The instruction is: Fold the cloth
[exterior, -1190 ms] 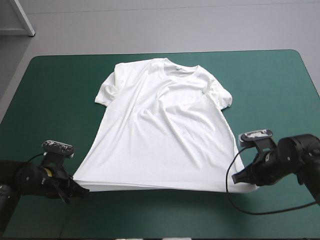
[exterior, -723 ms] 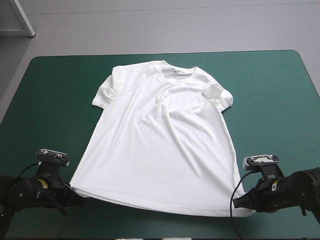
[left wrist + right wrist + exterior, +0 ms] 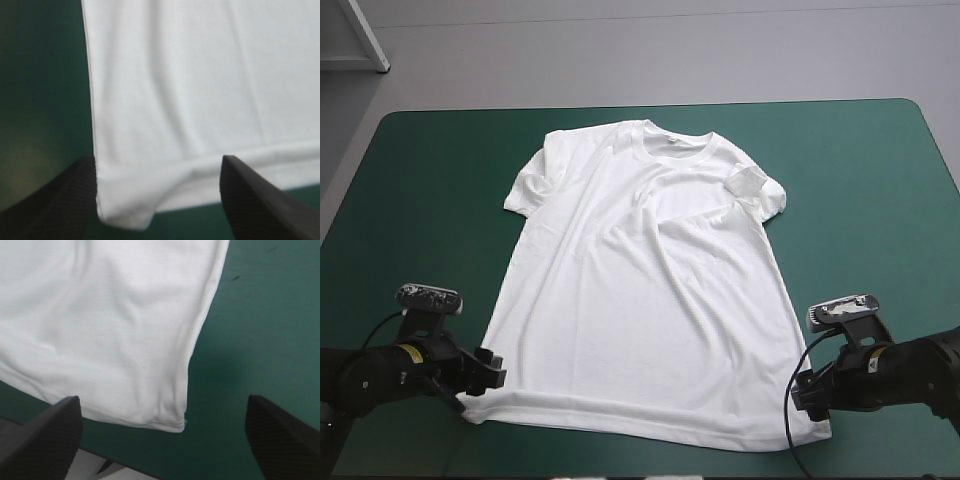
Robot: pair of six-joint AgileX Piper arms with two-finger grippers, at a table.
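The T-shirt (image 3: 640,290) is spread on the tabletop (image 3: 420,180) ahead of the left tool (image 3: 488,368) and right tool (image 3: 805,388), one hem corner lying between each tool's fingers

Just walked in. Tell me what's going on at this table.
Two robot arms are working on a white T-shirt, which lies spread flat on the teal-green table, collar toward the far edge and hem toward the near one. The left gripper sits at one hem corner and the right gripper at the other. Both are open, black fingers apart, with the corner lying between them, so neither holds the T-shirt. No fold has been made yet.
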